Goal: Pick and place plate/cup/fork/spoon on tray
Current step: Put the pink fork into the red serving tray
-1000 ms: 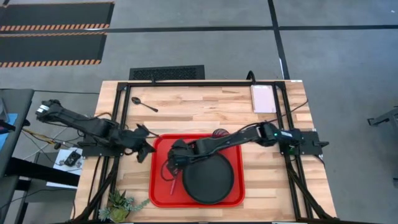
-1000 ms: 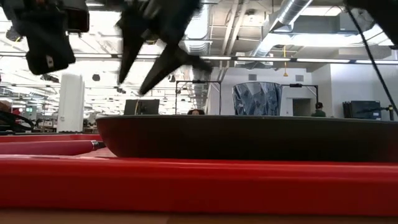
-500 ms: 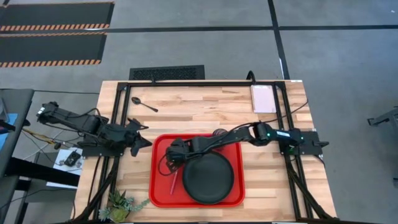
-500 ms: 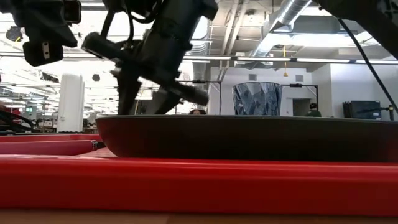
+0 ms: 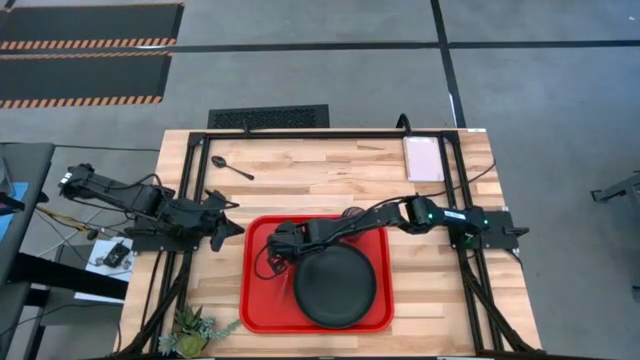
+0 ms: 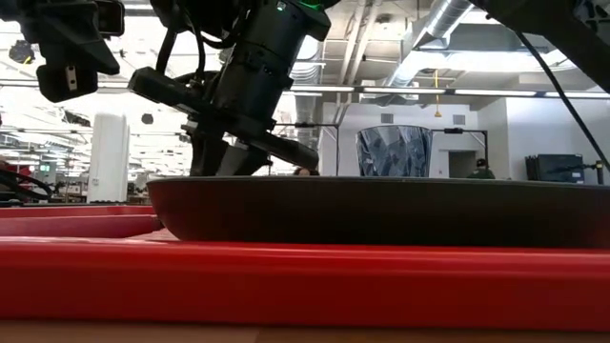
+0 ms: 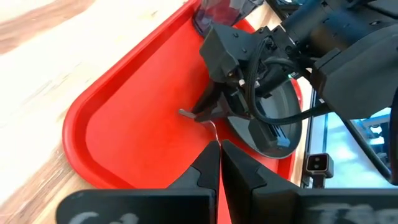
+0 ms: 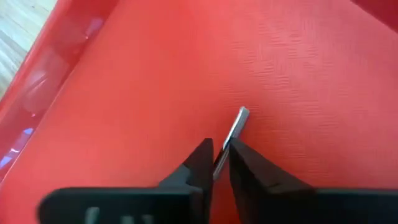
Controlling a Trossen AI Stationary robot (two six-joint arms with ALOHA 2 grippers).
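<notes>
— Where is your fork [image 8: 231, 137]?
— Over the red tray [image 5: 262, 310], beside the black plate [image 5: 335, 285]; the right gripper [image 8: 216, 163] fingers are closing around it. Your left gripper [image 7: 219, 163] fingers are closed, empty.

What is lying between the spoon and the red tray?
Only bare wooden table: in the high view, nothing lies between the spoon and the tray.
</notes>
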